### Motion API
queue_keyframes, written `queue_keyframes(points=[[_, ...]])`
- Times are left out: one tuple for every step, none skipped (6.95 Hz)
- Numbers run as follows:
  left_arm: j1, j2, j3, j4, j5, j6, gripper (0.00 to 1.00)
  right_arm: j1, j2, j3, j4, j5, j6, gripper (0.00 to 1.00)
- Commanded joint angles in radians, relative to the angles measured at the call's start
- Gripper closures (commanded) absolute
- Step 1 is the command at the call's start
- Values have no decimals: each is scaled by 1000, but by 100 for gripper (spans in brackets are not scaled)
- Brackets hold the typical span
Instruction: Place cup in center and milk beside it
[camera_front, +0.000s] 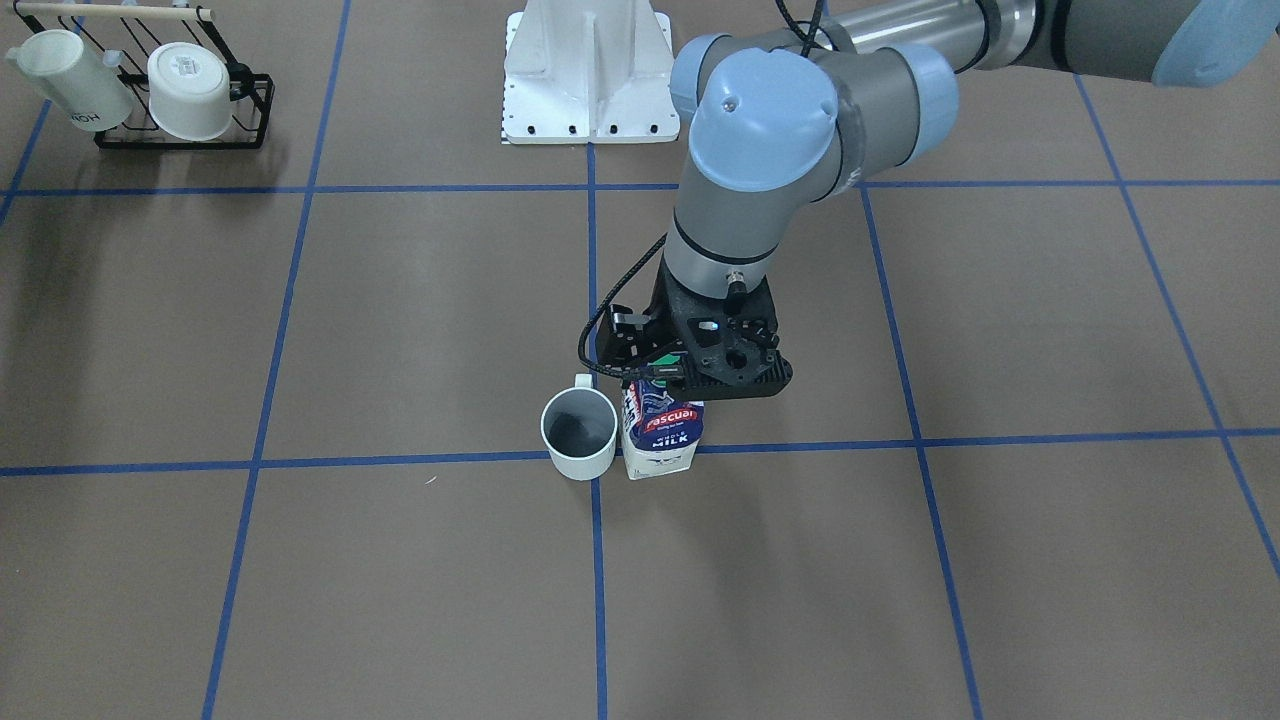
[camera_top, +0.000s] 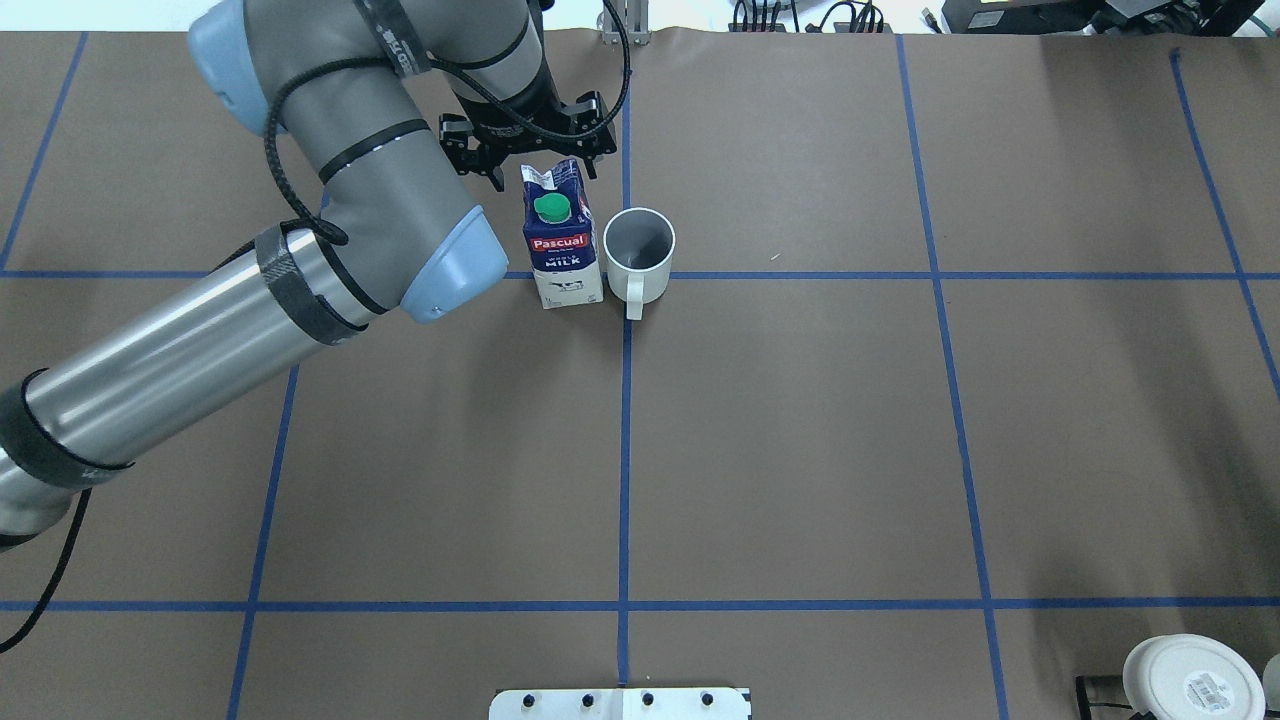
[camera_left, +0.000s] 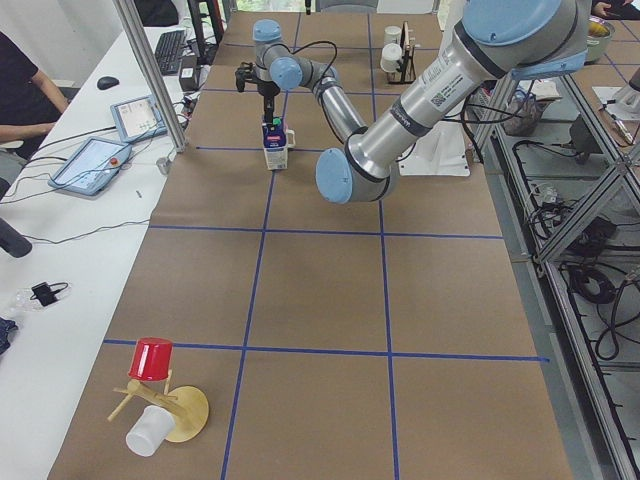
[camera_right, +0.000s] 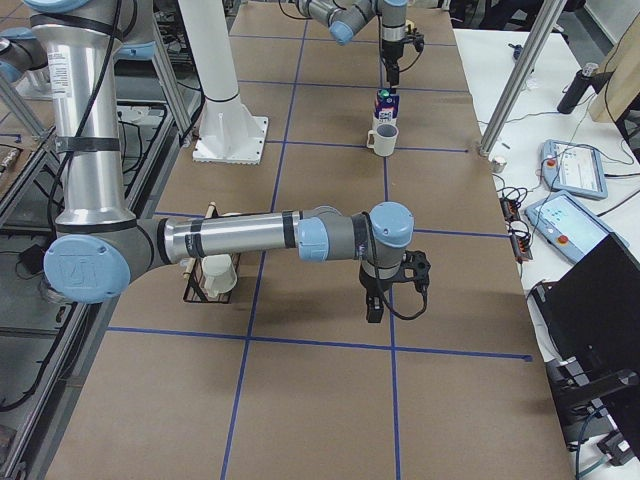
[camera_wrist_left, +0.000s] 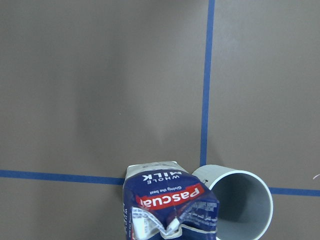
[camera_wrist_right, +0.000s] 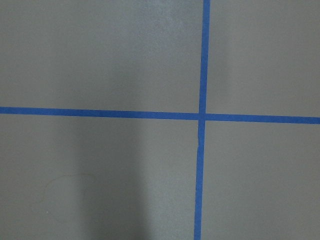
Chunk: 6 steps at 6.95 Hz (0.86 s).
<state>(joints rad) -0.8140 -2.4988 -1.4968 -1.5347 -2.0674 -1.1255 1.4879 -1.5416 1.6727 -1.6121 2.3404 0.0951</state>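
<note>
The cup (camera_top: 638, 250), a plain white mug with a dark grey inside, stands upright over the center crossing of blue tape, its handle toward the robot. The milk (camera_top: 560, 240), a blue and white carton with a green cap, stands upright right beside it, nearly touching. Both also show in the front-facing view, the cup (camera_front: 578, 432) and the milk (camera_front: 660, 432). My left gripper (camera_top: 545, 177) hovers just above the carton's top with its jaws spread wider than the carton, holding nothing. My right gripper (camera_right: 375, 310) hangs over bare table far from both; I cannot tell whether it is open.
A black rack (camera_front: 180, 135) holds two other white cups at the robot's right rear. The white robot base (camera_front: 590, 75) is behind the center. A red cup (camera_left: 150, 358) on a wooden stand sits at the table's left end.
</note>
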Motion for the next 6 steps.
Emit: queue_keyframes(points=[[-33,105,-122,22,-8,53,2,0,-6,10,11,19,0,0],[-80,202,-217,72,-37,217,2,0,-5,6,9,7,-1,0],[-168,288,-277,120,-115,343,2,0,-2,-2,8,16,0,0],[-257,410,-334,128,-176,439,2,0,-6,-10,0,16,0,0],[-313,574,-388,116,-183,637,2,0,-6,-25,0,14,3,0],[-421,706,-376,104,-180,864,2,0,-5,-52,1,14,5,0]])
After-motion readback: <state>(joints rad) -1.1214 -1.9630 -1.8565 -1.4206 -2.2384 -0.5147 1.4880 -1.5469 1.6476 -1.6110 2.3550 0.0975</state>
